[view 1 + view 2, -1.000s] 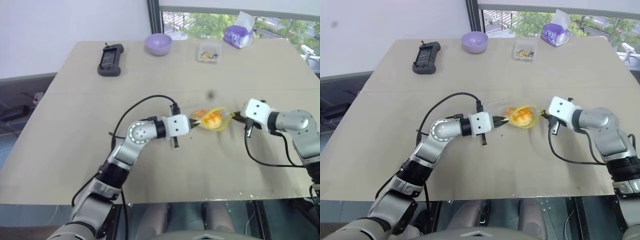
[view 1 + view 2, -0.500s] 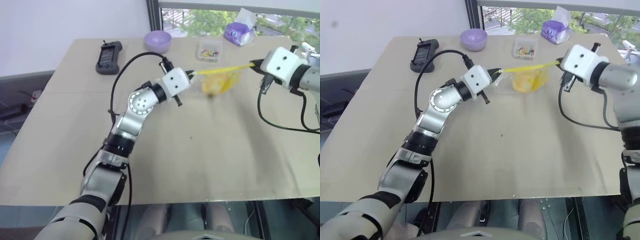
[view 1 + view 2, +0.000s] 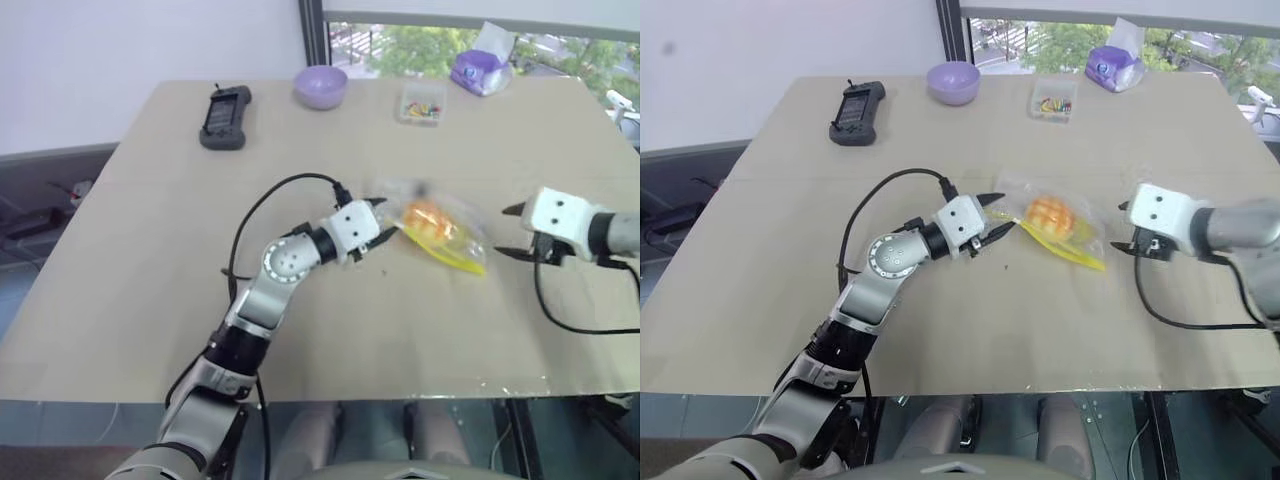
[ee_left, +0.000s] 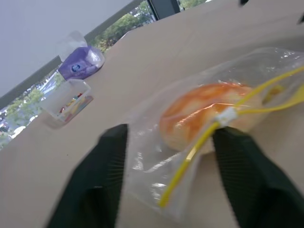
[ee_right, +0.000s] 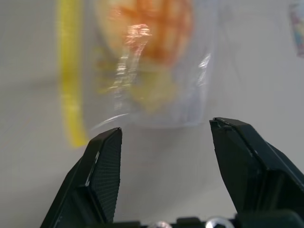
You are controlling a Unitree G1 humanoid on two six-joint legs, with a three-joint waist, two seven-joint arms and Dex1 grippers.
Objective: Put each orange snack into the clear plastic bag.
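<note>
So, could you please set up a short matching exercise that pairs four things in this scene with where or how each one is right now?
Things:
1. orange snack
2. left gripper
3. purple bowl
4. black handheld device

Places or states:
A. at the table's far edge, by the window frame
B. fingers open, beside the bag's zip end
C. inside the clear plastic bag, lying on the table
D. on the far left part of the table

Pairs: 1-C, 2-B, 3-A, 4-D
</note>
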